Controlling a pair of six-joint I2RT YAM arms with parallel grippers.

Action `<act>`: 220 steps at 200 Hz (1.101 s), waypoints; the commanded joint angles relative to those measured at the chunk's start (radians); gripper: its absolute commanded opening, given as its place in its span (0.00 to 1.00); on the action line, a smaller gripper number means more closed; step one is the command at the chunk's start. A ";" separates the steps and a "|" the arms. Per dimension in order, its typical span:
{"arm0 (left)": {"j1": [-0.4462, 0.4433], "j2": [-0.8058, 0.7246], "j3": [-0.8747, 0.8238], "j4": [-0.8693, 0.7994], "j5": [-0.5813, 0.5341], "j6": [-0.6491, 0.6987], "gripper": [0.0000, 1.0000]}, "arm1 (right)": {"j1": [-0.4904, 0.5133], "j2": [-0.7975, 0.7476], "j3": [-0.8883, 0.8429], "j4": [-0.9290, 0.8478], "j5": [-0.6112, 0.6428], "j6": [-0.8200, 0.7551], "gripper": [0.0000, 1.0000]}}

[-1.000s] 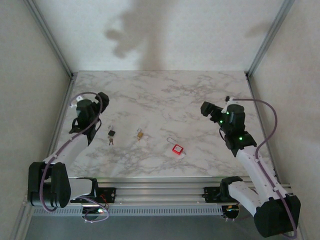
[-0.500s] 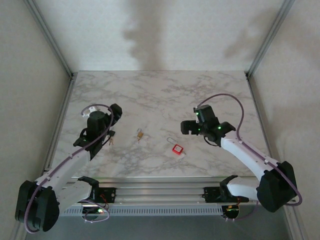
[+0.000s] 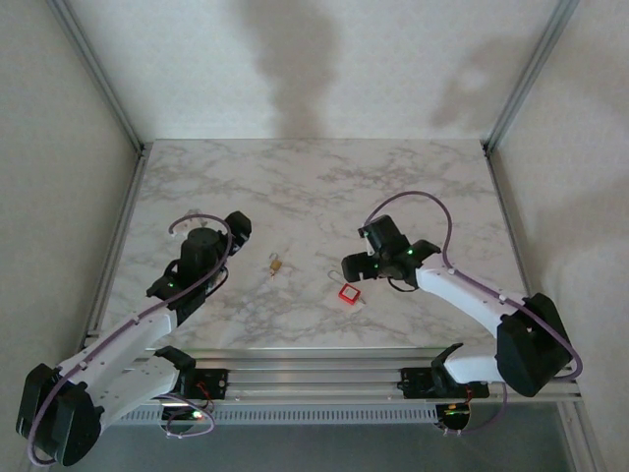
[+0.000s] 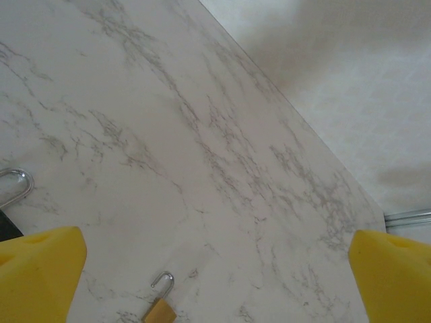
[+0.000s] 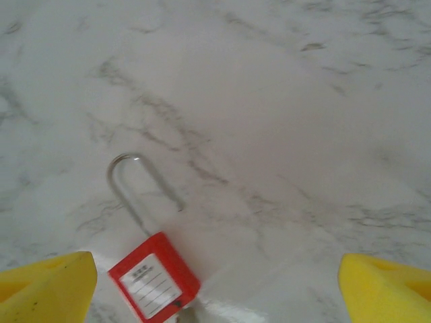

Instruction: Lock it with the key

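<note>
A red padlock (image 5: pixel 153 279) lies flat on the marble table (image 3: pixel 314 187), its long steel shackle (image 5: pixel 135 185) open. My right gripper (image 5: pixel 217 289) hovers over it, open, with its yellow pads (image 5: pixel 47 289) wide on either side; in the top view this gripper (image 3: pixel 354 266) is just behind the padlock (image 3: pixel 348 292). A small brass padlock (image 4: pixel 159 311) with an open shackle lies below my open left gripper (image 4: pixel 215 269). A black padlock's shackle (image 4: pixel 15 185) and part of its body show by the left pad. In the top view the left gripper (image 3: pixel 236 226) is left of the brass padlock (image 3: pixel 276 263).
A pale patch (image 3: pixel 363 304) lies against the red padlock's near end. Metal frame posts (image 3: pixel 98 74) and white walls (image 3: pixel 314 59) close in the table. Both arm bases sit on a rail (image 3: pixel 314 379) at the near edge.
Both arms have swung inward toward the middle of the table. The right gripper came over the red padlock, and the left gripper moved over the black padlock, toward the brass padlock.
</note>
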 commanded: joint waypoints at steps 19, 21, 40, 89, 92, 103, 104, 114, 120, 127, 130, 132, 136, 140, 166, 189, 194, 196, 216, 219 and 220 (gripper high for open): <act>-0.020 0.000 0.019 -0.032 -0.039 -0.025 0.99 | 0.075 0.024 -0.045 0.039 -0.079 -0.021 0.92; -0.020 -0.001 0.018 -0.032 -0.039 -0.025 0.99 | 0.078 0.028 -0.047 0.040 -0.079 -0.021 0.92; -0.025 -0.005 0.011 -0.032 -0.044 -0.030 0.99 | 0.115 0.064 -0.056 0.042 -0.069 -0.021 0.89; -0.029 -0.023 0.010 -0.038 -0.061 -0.029 0.99 | 0.163 0.161 -0.044 0.049 -0.021 -0.024 0.86; -0.029 -0.023 0.011 -0.040 -0.061 -0.028 0.99 | 0.166 0.166 -0.042 0.051 -0.017 -0.025 0.86; -0.029 -0.024 0.013 -0.043 -0.062 -0.026 1.00 | 0.172 0.182 -0.038 0.053 -0.008 -0.029 0.86; -0.029 -0.025 0.013 -0.044 -0.062 -0.026 0.99 | 0.172 0.183 -0.038 0.053 -0.007 -0.029 0.85; -0.029 -0.024 0.012 -0.045 -0.062 -0.025 0.99 | 0.176 0.198 -0.034 0.055 -0.004 -0.033 0.84; -0.030 -0.024 0.012 -0.047 -0.061 -0.025 0.99 | 0.177 0.206 -0.032 0.056 0.000 -0.035 0.84; -0.030 -0.025 0.010 -0.047 -0.063 -0.024 0.99 | 0.179 0.216 -0.029 0.057 0.005 -0.036 0.83; -0.030 -0.025 0.010 -0.047 -0.064 -0.025 1.00 | 0.180 0.220 -0.028 0.057 0.008 -0.037 0.83; -0.031 -0.025 0.008 -0.046 -0.064 -0.025 1.00 | 0.181 0.223 -0.027 0.057 0.010 -0.038 0.83; -0.030 -0.026 0.007 -0.046 -0.063 -0.024 1.00 | 0.182 0.226 -0.025 0.059 0.010 -0.039 0.82; -0.031 -0.027 0.005 -0.046 -0.064 -0.022 1.00 | 0.182 0.231 -0.025 0.061 0.011 -0.042 0.82; -0.029 -0.026 0.002 -0.042 -0.068 -0.017 1.00 | 0.184 0.259 -0.017 0.067 0.018 -0.046 0.81; -0.031 -0.025 -0.002 -0.035 -0.067 -0.014 0.99 | 0.185 0.273 -0.009 0.068 0.012 -0.050 0.76; -0.032 -0.024 -0.002 -0.034 -0.068 -0.014 0.99 | 0.185 0.276 -0.007 0.069 0.012 -0.052 0.76; -0.033 -0.024 -0.003 -0.034 -0.067 -0.014 1.00 | 0.185 0.277 -0.007 0.068 0.012 -0.052 0.76; -0.033 -0.022 -0.001 -0.034 -0.070 -0.014 0.99 | 0.185 0.289 -0.002 0.065 0.007 -0.053 0.74; -0.032 -0.023 -0.001 -0.032 -0.070 -0.014 0.99 | 0.184 0.288 -0.001 0.065 0.006 -0.054 0.73; -0.032 -0.023 0.000 -0.032 -0.069 -0.014 0.99 | 0.185 0.289 -0.001 0.065 0.006 -0.055 0.73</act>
